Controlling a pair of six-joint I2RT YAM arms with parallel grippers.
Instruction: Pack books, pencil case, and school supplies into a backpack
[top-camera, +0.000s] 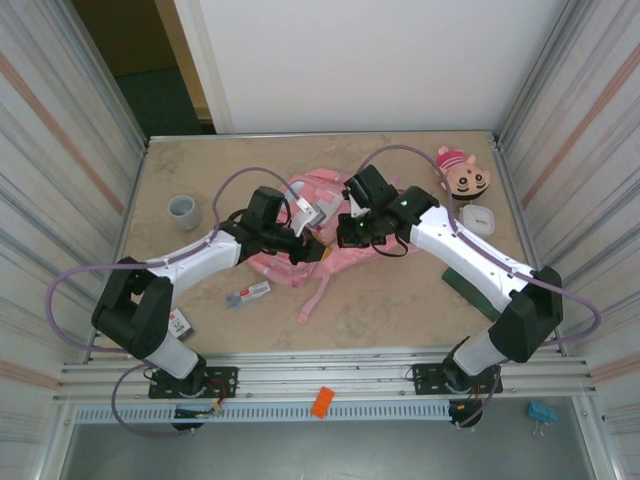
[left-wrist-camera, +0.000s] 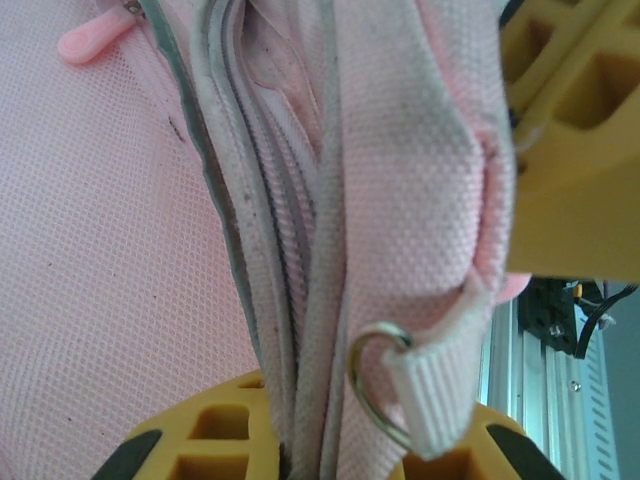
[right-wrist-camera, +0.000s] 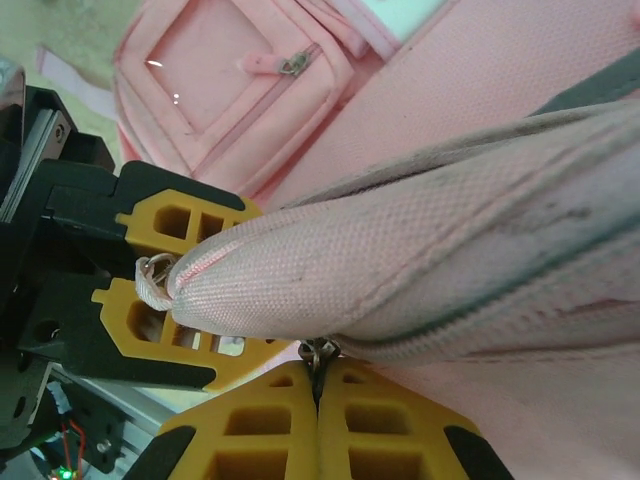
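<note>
— Beige stone-look table (top-camera: 400, 310), and at its middle lies the pink backpack (top-camera: 322, 188). Which step is this?
— Opening the zip, I'd judge. The left gripper (left-wrist-camera: 340, 445) clamps the fabric edge beside a metal ring (left-wrist-camera: 354, 372). The right gripper (right-wrist-camera: 318, 400) is closed tight, with the metal zip pull (right-wrist-camera: 318, 350) seemingly nipped at its tips.
— And next?
— The right should draw the pull along the track while the left holds the fabric taut.
— How does the bag lie?
— Its long axis runs roughly left to right, with the straps (top-camera: 314, 298) trailing toward the arm bases. I can't tell which end is the top. The school supplies (top-camera: 248, 294) lie just beside it, not yet packed.
</note>
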